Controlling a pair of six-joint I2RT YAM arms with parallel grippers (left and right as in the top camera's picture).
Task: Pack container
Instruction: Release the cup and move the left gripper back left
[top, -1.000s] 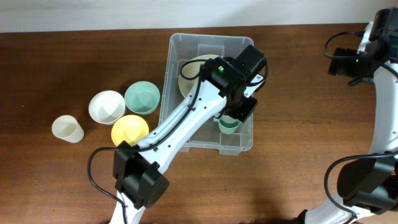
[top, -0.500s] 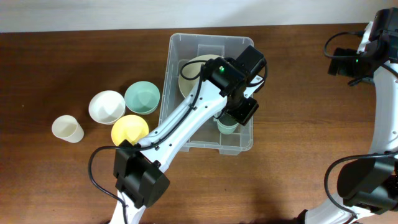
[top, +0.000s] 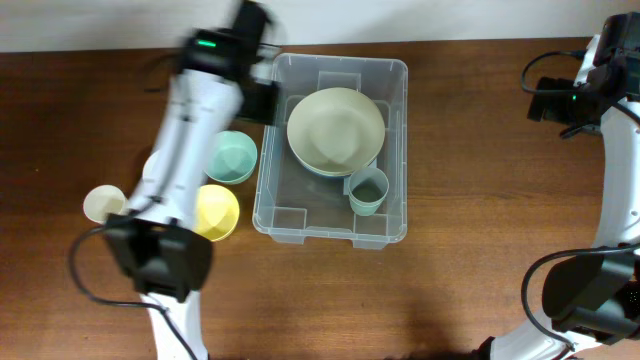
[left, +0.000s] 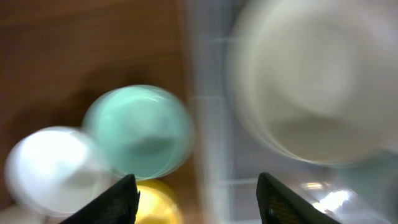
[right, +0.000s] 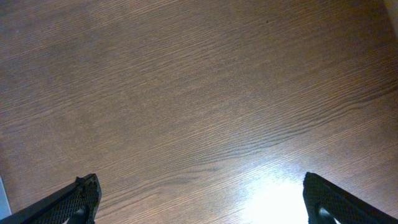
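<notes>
Squarely in the middle of the table (top: 480, 210) sits the container (top: 340, 62), a clear bin with its long sides running near to far. Inside it, a wide cream bowl (top: 335, 128) fills the far half. A green cup (top: 367, 191) stands upright just beside the bowl's near right edge, close to the bin's right wall.

Just left of the bin, on the wood, a mint bowl (top: 231, 157) lies close to the left wall, and a yellow bowl (top: 215, 212) sits beside it on the near side. A white bowl (left: 53, 165) shows left of the mint one in the left wrist view, though blurred; from above, the arm hides most of it. A white cup (top: 100, 204) stands farthest left.

The left gripper (left: 194, 186) hangs over the bin's left wall, toward its far left corner. Its fingers are partly open with nothing between them, and its view is smeared. The right gripper (right: 199, 193) is well apart at the far right of the table, over plain wood, its fingers spread wide and holding nothing.
</notes>
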